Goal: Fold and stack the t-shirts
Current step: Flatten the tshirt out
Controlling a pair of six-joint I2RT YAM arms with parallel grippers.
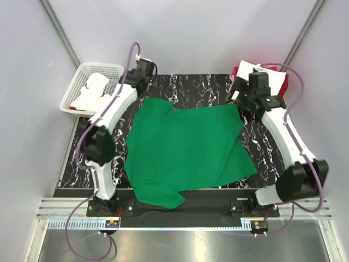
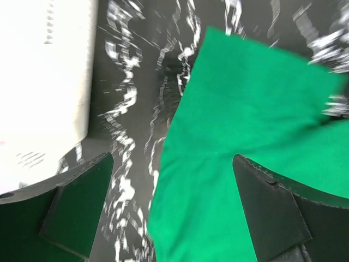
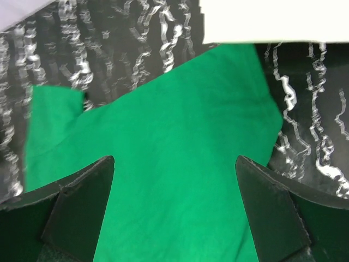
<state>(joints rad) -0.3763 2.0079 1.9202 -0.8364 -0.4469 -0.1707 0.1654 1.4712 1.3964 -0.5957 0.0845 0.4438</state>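
Black marbled table (image 1: 191, 87), green t-shirt (image 1: 188, 147) spread flat at centre.
Left gripper (image 2: 172, 207) at 11 o'clock and right gripper (image 3: 174, 207) at 1 o'clock hang wide, empty, over its far corners; I think smooth cloth folds easier.

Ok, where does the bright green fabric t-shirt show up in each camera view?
Top external: the bright green fabric t-shirt lies spread out at mid-table.
Left wrist: the t-shirt fills the right half, with its edge running down the middle.
Right wrist: the t-shirt covers the centre and bottom.
Shared landmark: the black white-veined marbled tabletop shows beside the shirt in every view.
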